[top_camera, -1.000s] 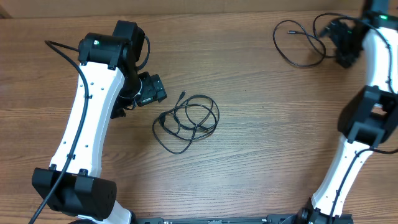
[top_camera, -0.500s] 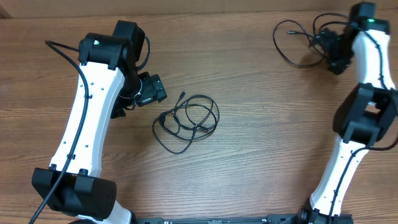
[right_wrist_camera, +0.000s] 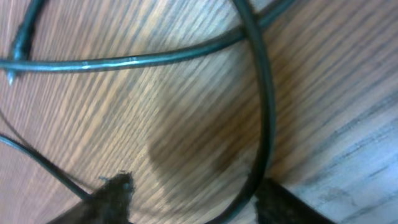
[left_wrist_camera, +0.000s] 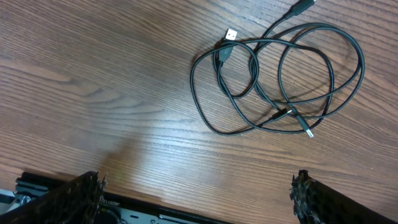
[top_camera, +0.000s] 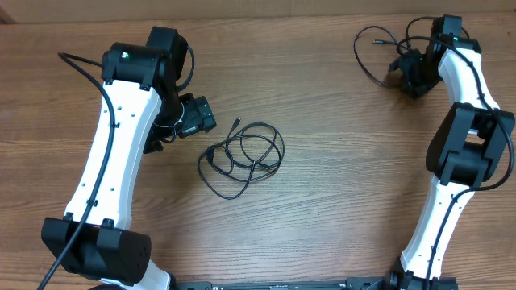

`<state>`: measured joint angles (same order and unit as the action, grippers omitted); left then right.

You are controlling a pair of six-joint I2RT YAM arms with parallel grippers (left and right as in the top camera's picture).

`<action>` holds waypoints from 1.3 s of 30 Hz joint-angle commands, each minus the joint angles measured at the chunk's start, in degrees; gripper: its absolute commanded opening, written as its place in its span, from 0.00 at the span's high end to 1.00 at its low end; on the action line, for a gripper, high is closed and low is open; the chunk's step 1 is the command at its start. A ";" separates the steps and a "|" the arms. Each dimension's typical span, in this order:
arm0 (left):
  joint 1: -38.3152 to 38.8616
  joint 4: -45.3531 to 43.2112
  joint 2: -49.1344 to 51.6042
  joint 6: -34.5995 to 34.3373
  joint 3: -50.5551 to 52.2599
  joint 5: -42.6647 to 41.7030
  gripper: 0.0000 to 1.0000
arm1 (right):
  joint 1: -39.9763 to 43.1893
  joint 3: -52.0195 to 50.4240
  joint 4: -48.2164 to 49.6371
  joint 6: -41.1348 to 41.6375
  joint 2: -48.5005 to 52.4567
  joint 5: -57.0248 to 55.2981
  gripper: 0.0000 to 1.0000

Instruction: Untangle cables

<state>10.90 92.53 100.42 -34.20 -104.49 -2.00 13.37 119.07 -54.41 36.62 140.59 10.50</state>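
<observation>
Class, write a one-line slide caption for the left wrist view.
Tangled thin black cables lie on wood-grain table beyond open left claw.

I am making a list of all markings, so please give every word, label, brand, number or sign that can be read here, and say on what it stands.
None: no text shows on the cables, the table, the left arm or the right arm.

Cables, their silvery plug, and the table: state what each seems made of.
Cables: black rubbery or plastic sheath, slight sheen, bending in soft loops. Plug: bright metal, likely, by its silver shell. Table: wood or wood-look laminate, matte, with brown grain lines.
</observation>
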 commanded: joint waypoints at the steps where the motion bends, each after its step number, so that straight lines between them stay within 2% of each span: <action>1: 0.37 -0.07 0.09 -0.35 0.28 -0.59 0.00 | 0.13 -0.63 1.73 0.90 -2.14 0.13 0.48; 7: 0.37 -0.04 0.09 -0.33 0.28 -0.59 0.01 | 0.09 -0.63 4.76 0.90 -2.14 4.50 0.66; 15: 0.37 -0.04 0.09 -0.33 0.28 -0.59 0.00 | 0.09 -0.61 6.05 0.90 -2.14 6.78 0.68; 19: 0.37 -0.04 0.09 -0.33 0.28 -0.59 0.00 | 0.09 -0.61 7.21 0.87 -2.14 6.78 0.52; 23: 0.37 -0.04 0.09 -0.33 0.28 -0.57 0.00 | 0.09 -0.61 6.95 0.87 -2.14 6.78 0.50; 25: 0.37 -0.04 0.09 -0.35 0.28 -0.57 0.00 | 0.17 -0.61 6.34 0.87 -2.16 6.75 0.43; 26: 0.37 -0.04 0.09 -0.35 0.28 -0.59 0.00 | 0.31 -0.57 5.86 0.87 -2.16 6.78 0.35; 28: 0.37 -0.04 0.09 -0.35 0.28 -0.59 0.00 | 0.72 -0.13 4.44 0.87 -2.32 6.75 0.09; 30: 0.37 -0.04 0.09 -0.33 0.28 -0.59 0.01 | 1.49 0.35 3.06 0.39 -3.08 6.75 0.00; 39: 0.37 -0.04 0.09 -0.33 0.28 -0.57 0.01 | 3.93 1.05 -3.19 -6.93 -12.59 6.75 0.00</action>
<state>10.90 92.58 100.42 -34.20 -104.49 -2.00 16.62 118.85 -56.69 33.34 136.40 17.54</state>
